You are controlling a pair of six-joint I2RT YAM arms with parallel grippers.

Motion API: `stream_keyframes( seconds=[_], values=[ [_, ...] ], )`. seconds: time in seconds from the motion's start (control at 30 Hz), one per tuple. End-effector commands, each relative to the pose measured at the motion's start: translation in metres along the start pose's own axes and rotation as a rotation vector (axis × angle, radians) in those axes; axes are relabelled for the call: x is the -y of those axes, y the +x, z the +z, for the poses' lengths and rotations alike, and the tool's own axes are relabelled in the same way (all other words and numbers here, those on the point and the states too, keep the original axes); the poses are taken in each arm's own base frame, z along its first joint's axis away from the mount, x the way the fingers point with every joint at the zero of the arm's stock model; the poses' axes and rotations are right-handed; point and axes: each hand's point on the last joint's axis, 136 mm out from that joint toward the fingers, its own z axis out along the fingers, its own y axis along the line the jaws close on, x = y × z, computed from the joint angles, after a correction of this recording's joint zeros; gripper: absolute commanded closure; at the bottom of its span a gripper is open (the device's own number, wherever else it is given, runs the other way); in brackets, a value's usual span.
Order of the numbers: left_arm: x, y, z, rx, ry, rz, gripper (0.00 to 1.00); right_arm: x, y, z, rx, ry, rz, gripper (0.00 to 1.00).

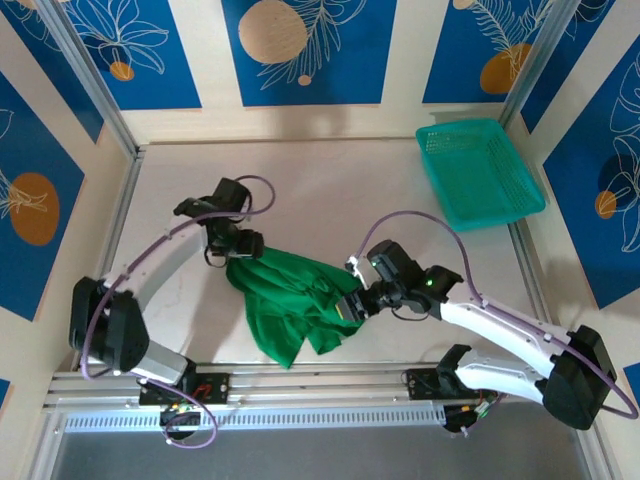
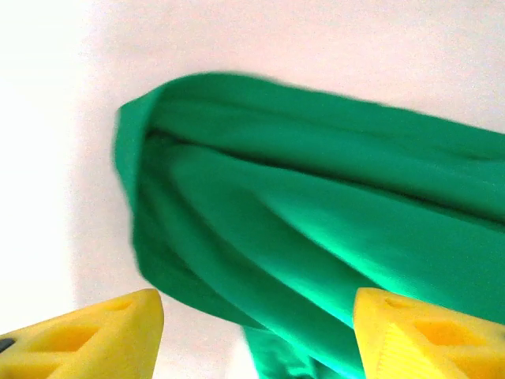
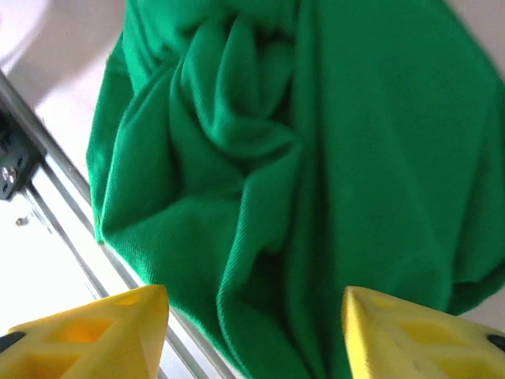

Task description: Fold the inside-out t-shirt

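The inside-out t-shirt is a bright green crumpled heap on the table, near its front edge. My left gripper is at the heap's far left corner. In the left wrist view its yellow fingers stand wide apart, open, with bunched folds of the t-shirt beyond them. My right gripper is at the heap's right edge. It is open too, its fingers spread over wrinkled t-shirt cloth. Neither pinches the cloth.
A teal mesh basket stands at the back right corner. An aluminium rail runs along the table's front edge, and the t-shirt's near hem reaches it. Bare tabletop lies behind the heap.
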Motion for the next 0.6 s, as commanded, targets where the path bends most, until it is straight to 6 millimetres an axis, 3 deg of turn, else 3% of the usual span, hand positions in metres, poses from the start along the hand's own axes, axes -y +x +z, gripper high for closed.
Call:
stream_keyframes(
  seconds=[0.0, 0.1, 0.17, 0.27, 0.37, 0.43, 0.47, 0.5, 0.53, 0.57],
  values=[
    [0.026, 0.024, -0.027, -0.03, 0.058, 0.076, 0.36, -0.006, -0.023, -0.01, 0.044, -0.056, 0.151, 0.39],
    [0.101, 0.028, -0.036, 0.013, 0.4, 0.128, 0.36, -0.012, -0.023, 0.002, 0.032, -0.127, 0.204, 0.38],
    [0.13, 0.031, -0.035, 0.008, 0.54, 0.124, 0.36, -0.013, -0.025, 0.01, 0.034, -0.147, 0.212, 0.38],
    [0.15, 0.03, -0.026, 0.029, 0.637, 0.15, 0.34, -0.008, -0.032, 0.024, 0.049, -0.142, 0.198, 0.39],
    [0.146, 0.031, 0.003, 0.024, 0.592, 0.17, 0.34, -0.001, -0.043, 0.04, 0.082, -0.124, 0.211, 0.42],
    [0.143, 0.036, 0.023, -0.025, 0.549, 0.189, 0.35, -0.002, -0.052, 0.045, 0.1, -0.139, 0.228, 0.62],
    [0.14, 0.039, 0.032, -0.055, 0.521, 0.196, 0.39, -0.005, -0.056, 0.045, 0.111, -0.159, 0.225, 0.78],
    [0.137, 0.041, 0.038, -0.076, 0.498, 0.208, 0.53, -0.01, -0.06, 0.043, 0.119, -0.181, 0.213, 0.9],
    [0.135, 0.042, 0.04, -0.088, 0.481, 0.221, 0.72, -0.012, -0.063, 0.041, 0.125, -0.189, 0.205, 0.99],
    [0.132, 0.039, 0.04, -0.086, 0.455, 0.23, 0.95, -0.014, -0.067, 0.035, 0.136, -0.187, 0.197, 1.0]
  ],
)
